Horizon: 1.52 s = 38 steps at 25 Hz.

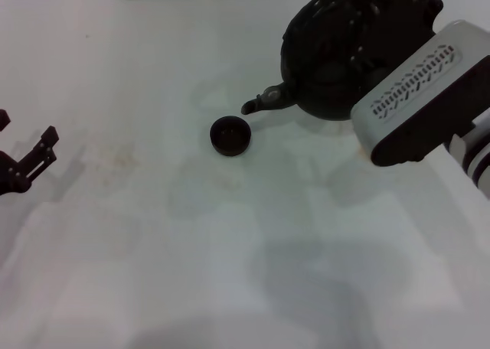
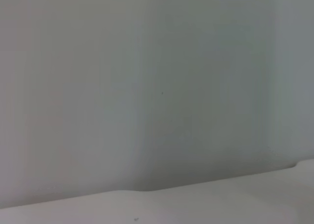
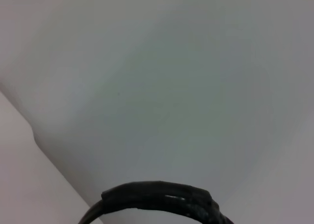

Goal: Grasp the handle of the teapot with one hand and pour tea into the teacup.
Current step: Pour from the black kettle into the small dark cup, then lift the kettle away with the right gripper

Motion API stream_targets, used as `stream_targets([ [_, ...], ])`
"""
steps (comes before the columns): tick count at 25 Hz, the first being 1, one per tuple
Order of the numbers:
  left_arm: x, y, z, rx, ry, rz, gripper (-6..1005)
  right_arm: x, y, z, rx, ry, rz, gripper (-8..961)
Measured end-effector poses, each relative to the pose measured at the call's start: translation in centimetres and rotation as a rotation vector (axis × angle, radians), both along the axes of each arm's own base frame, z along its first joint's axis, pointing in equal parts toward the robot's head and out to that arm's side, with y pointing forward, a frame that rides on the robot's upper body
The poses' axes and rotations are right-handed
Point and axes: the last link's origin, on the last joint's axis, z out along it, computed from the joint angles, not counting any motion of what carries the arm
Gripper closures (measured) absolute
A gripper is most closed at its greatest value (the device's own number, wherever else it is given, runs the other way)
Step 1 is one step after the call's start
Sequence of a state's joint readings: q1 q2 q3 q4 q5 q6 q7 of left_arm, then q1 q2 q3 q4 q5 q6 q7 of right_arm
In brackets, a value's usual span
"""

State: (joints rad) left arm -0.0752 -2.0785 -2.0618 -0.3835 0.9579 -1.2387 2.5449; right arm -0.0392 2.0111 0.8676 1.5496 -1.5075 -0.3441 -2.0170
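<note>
Right gripper [image 1: 367, 27], jaws hidden, meets the teapot [image 1: 325, 66], spout near the apparently empty teacup [image 1: 230, 135].

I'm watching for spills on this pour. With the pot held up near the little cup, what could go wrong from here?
1. The teacup is tiny beside the teapot, and the spout tip sits just off its rim, so tea may miss.
2. The right hand hides its grip on the handle; a loose hold could let the pot swing.
3. The left hand is parked far off, so nothing steadies the cup.
</note>
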Motion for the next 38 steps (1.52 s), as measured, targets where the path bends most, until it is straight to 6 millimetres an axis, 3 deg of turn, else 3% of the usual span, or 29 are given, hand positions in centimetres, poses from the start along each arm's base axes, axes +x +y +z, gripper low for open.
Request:
stream_targets([
  [19,0.1,0.0,-0.1,-0.007,0.001,-0.005,169,-0.7,-0.9,-1.1,0.025,-0.047,0.005,853],
  [38,0.1,0.1,-0.1,-0.004,0.001,-0.004,171,-0.5,0.0,-1.8,0.042,-0.092,0.008,852],
])
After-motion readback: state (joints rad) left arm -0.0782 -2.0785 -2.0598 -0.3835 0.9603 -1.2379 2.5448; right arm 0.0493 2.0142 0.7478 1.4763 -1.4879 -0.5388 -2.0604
